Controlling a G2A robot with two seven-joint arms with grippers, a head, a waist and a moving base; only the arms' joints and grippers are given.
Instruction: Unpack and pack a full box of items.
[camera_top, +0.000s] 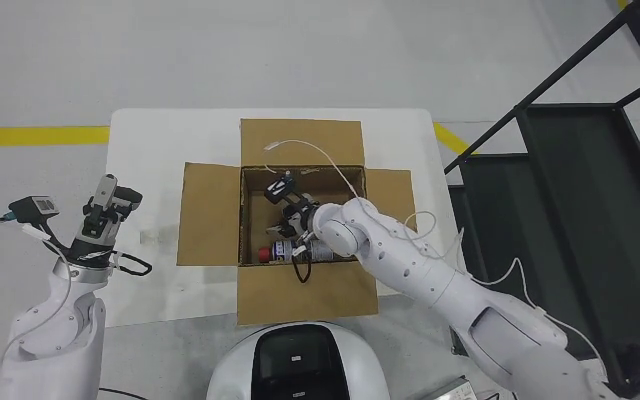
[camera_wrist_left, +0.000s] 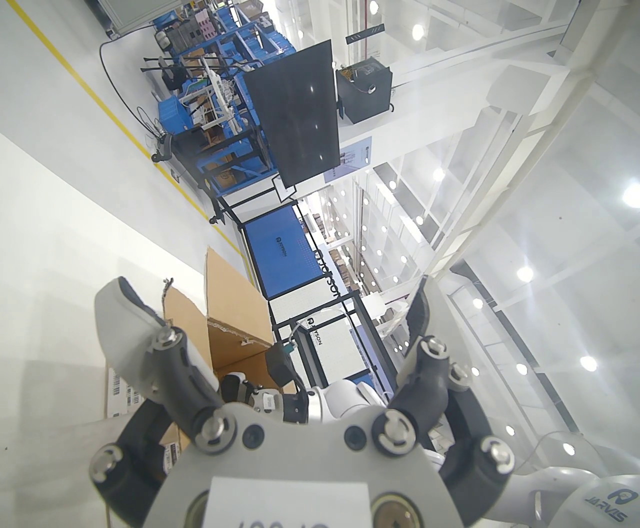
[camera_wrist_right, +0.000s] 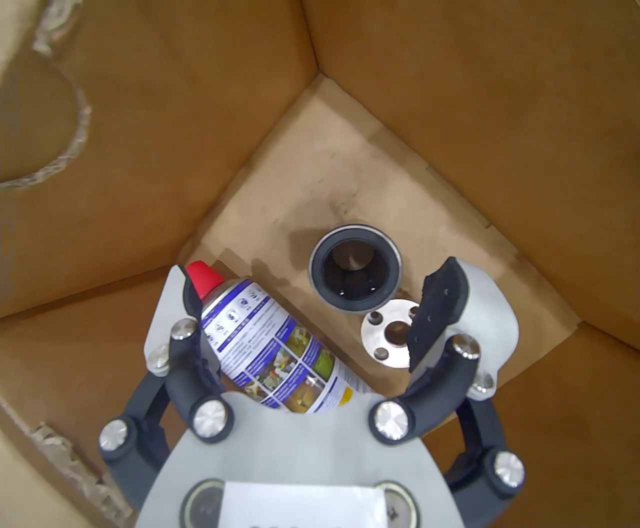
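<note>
My right gripper (camera_wrist_right: 315, 285) hangs open inside the cardboard box (camera_top: 210, 215). Its wrist view reveals a glossy can (camera_wrist_right: 270, 345) lying flat, a dark round ring (camera_wrist_right: 355, 272) and, just beside it, a holed steel flange (camera_wrist_right: 387, 340). My left gripper (camera_wrist_left: 267, 295) is open, apart from the box.

Open box (camera_top: 210, 215) on table (camera_top: 150, 150), right gripper (camera_top: 295, 222) inside

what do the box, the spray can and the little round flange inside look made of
Box: brown cardboard, matte, with torn fibrous edges. Spray can: probably thin metal under a glossy printed label; its red cap looks plastic. Flange: seemingly bare steel, judging by its silvery sheen and drilled holes.
</note>
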